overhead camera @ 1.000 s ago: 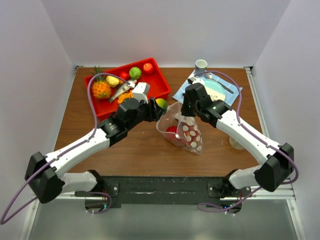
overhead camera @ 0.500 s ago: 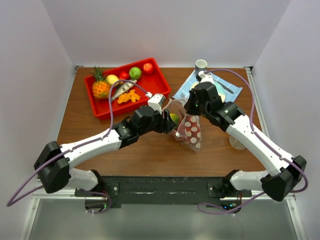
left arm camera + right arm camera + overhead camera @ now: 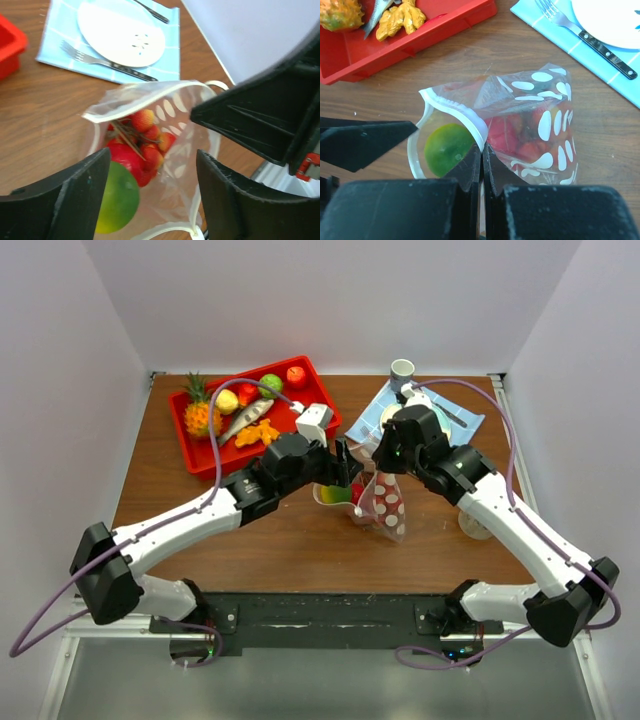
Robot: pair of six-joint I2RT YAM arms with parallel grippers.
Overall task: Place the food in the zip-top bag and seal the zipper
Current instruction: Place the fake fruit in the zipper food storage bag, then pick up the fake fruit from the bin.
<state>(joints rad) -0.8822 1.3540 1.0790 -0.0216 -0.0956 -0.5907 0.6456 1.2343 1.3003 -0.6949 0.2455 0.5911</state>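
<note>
Right wrist view: zip-top bag [image 3: 530, 125] stands on wood table [image 3: 630, 150], mouth up & gaping, zipper [image 3: 452, 110] unsealed. Inside: green fruit [image 3: 445, 147] at the mouth, red strawberries [image 3: 150, 135] deeper. R gripper [image 3: 482, 160] clenched on bag's rim. L gripper [image 3: 152, 165] over the mouth, fingers spread wide, grasping nothing. Bag sits btwn red tray [image 3: 445, 25] and blue mat [image 3: 170, 55] w/ white plate [image 3: 120, 32] & fork [image 3: 100, 62].

zip-top bag [image 3: 545, 100]: dotted | zipper [image 3: 454, 111]: unsealed | inside: green fruit [image 3: 445, 147], strawberries [image 3: 150, 142], maybe red ball [image 3: 124, 156]
</note>
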